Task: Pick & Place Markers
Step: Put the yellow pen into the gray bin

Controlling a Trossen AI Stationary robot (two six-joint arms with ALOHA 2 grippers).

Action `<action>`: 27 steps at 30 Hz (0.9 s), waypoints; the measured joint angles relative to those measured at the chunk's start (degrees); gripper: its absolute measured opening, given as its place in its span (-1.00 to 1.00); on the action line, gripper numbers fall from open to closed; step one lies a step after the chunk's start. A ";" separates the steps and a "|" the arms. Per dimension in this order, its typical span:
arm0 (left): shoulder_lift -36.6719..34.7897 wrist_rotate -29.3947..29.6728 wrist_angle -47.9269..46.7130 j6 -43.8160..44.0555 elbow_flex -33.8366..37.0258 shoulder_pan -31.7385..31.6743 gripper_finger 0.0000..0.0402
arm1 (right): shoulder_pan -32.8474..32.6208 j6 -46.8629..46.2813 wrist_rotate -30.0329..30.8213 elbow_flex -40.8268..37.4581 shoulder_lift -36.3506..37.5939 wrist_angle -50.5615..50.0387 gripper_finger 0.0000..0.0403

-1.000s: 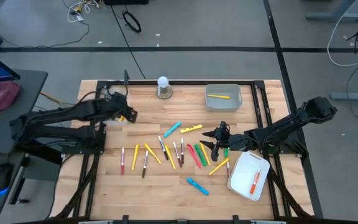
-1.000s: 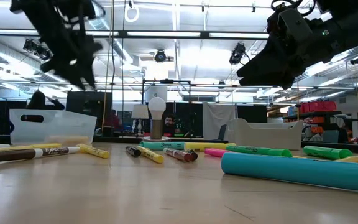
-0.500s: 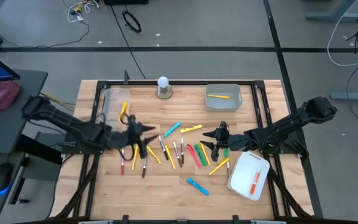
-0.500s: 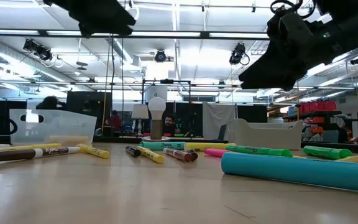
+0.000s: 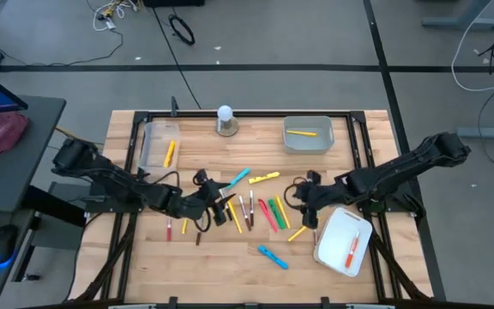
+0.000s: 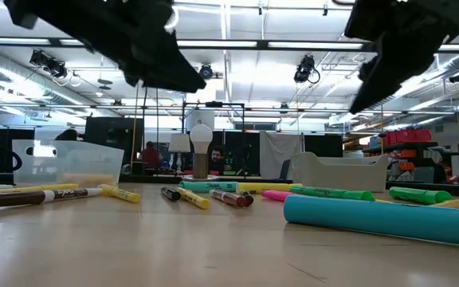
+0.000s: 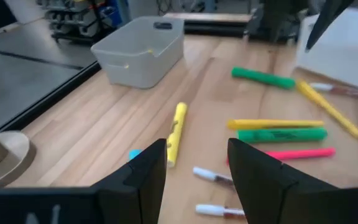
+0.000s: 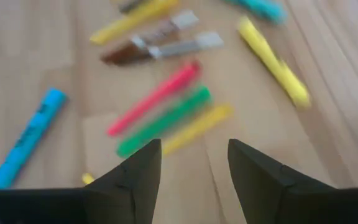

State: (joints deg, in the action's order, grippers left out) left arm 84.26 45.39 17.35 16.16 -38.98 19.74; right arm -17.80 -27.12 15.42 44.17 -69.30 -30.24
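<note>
Several markers (image 5: 249, 206) in yellow, green, pink, light blue and brown lie flat and scattered on the wooden table's middle. My left gripper (image 5: 224, 206) hovers open over the left part of the spread, pointing toward the table's right; a yellow marker (image 7: 178, 130) lies ahead of its fingers (image 7: 145, 177). My right gripper (image 5: 305, 215) hangs open above the right part, slanting down, with a pink marker (image 8: 157, 99) and a green one (image 8: 166, 121) below it. Neither gripper has anything between its fingers.
A clear tray (image 5: 150, 146) holding a yellow marker stands far left. A grey tray (image 5: 307, 142) with a yellow marker is at the far right. A white tray (image 5: 340, 249) with an orange marker sits near right. A white ball on a round base (image 5: 225, 120) stands at the far edge.
My left gripper has swung from the clear tray toward the table's near side and middle, turning, and now hangs over the markers. My right gripper has shifted a little and tipped more steeply downward. No marker on the table has moved.
</note>
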 joint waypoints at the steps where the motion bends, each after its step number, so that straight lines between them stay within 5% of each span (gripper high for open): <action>1: 0.63 -0.02 0.79 0.02 0.02 -0.55 -0.12 | 0.32 -3.54 -0.07 0.94 0.00 -3.43 -0.05; 9: 2.52 -0.34 2.21 0.15 0.02 -2.71 -0.12 | 1.02 -20.52 -2.53 -1.32 0.04 -17.72 0.20; 19: 2.52 -0.61 2.16 0.15 0.02 -2.70 -0.12 | 1.09 -40.21 -2.47 -9.42 0.04 -15.30 0.40; 27: 2.52 -0.61 2.26 0.17 0.02 -2.70 -0.12 | 1.11 -42.48 -3.04 -14.24 0.02 -6.56 0.31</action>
State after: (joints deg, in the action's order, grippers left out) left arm 86.78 44.77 19.61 16.34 -38.96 17.04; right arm -16.69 -69.60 12.38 29.93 -69.28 -36.80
